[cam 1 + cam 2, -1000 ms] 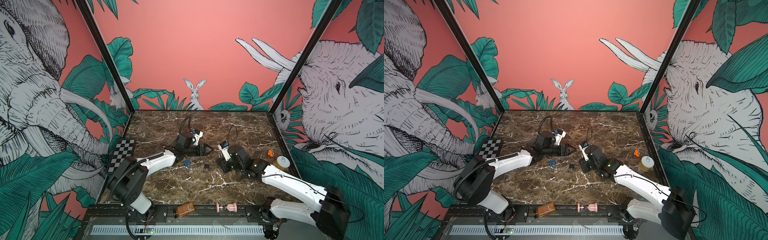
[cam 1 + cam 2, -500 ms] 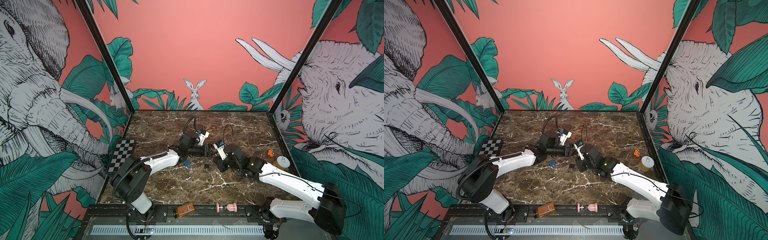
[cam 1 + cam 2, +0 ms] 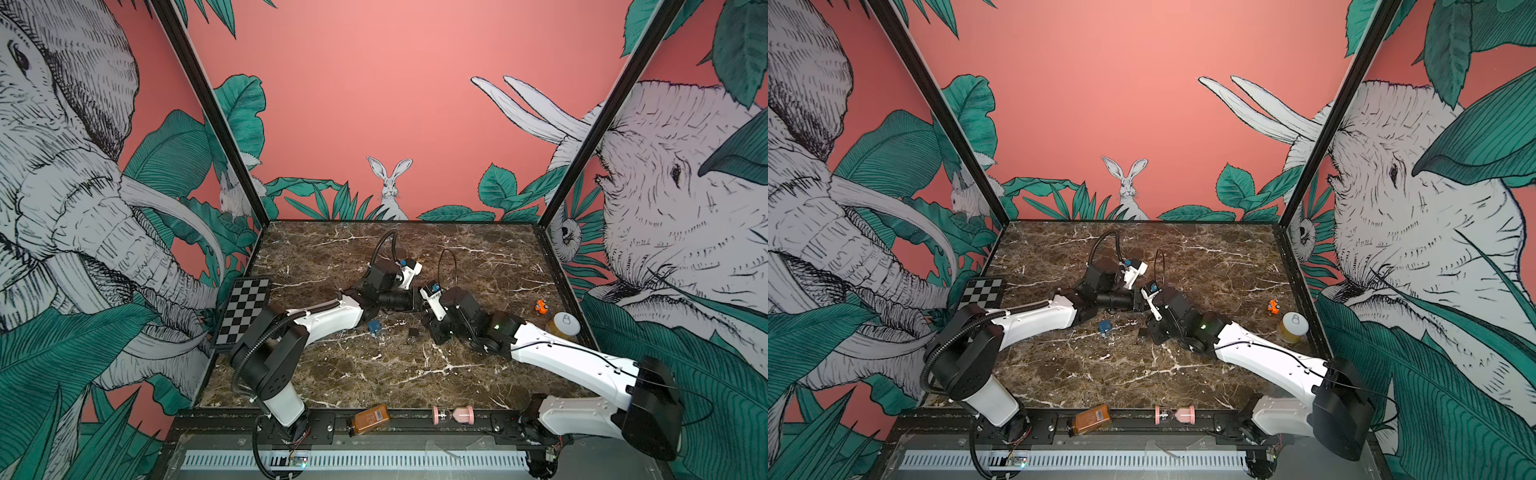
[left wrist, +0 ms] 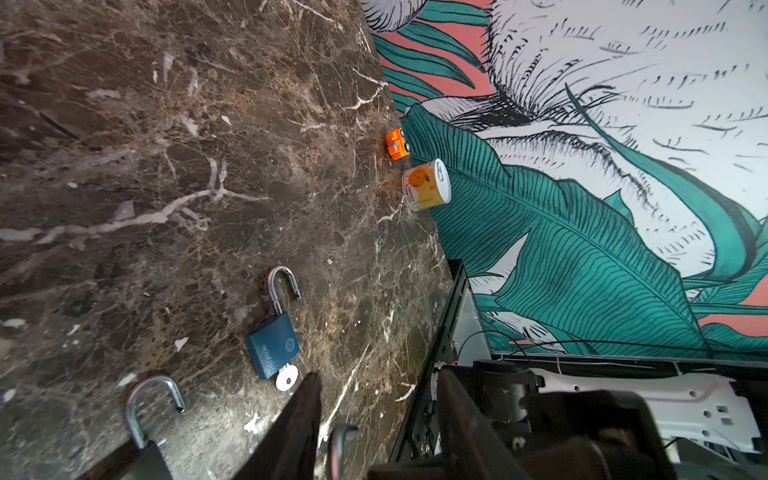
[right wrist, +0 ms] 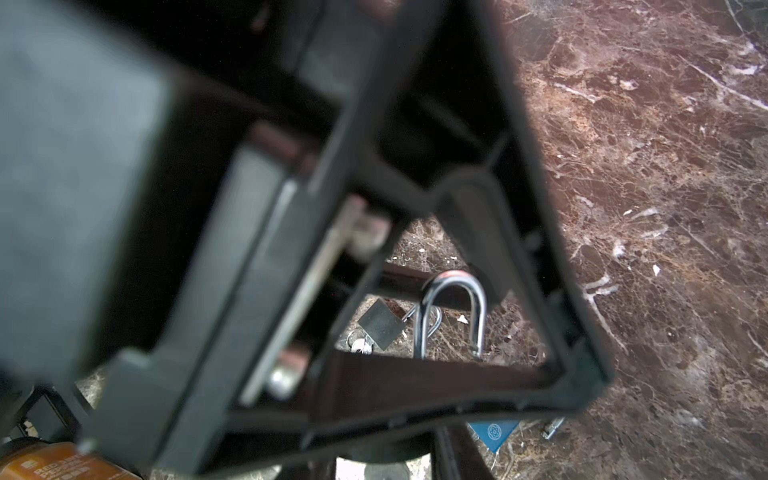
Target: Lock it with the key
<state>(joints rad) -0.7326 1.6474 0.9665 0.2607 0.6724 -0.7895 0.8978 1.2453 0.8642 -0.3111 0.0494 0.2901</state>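
You have bright, even light from above in both top views, with soft shadows on the marble bench (image 3: 374, 374), and straight lines bow toward the edges. Your right wrist view is mostly dark, badly blurred foreground; the silver shackle (image 5: 478, 309) beyond it is sharp and glints. Your left wrist view is crisp, with a pale sheen on the stone

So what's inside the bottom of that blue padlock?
A silver key: its round head sticks out of the base of the blue padlock. Its blade is covered by the lock's body, so how deep it sits cannot be seen.
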